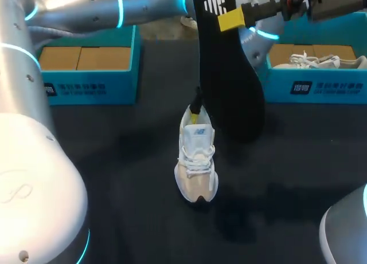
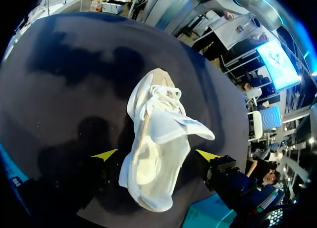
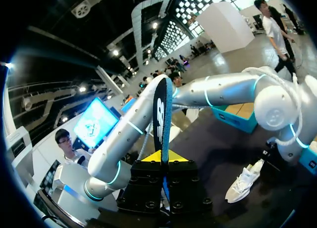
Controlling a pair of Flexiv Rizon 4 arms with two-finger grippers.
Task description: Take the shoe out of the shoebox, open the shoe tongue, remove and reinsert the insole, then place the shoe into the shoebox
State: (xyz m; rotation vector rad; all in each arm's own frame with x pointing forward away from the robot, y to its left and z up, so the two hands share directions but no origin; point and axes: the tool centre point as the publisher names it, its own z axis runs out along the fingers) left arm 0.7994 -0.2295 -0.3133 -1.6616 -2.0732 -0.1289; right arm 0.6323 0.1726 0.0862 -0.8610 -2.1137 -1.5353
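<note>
Right gripper (image 3: 162, 158) pinches the insole (image 1: 229, 86) by one side edge, which looks thin and floppy, so keep the grip near mid-length; left gripper (image 2: 157, 154) is open astride the heel of the light shoe (image 2: 156, 139).

you have a black table (image 1: 298, 161); at its far right, a blue box (image 1: 321, 87) holds another white shoe (image 1: 324, 61).
</note>
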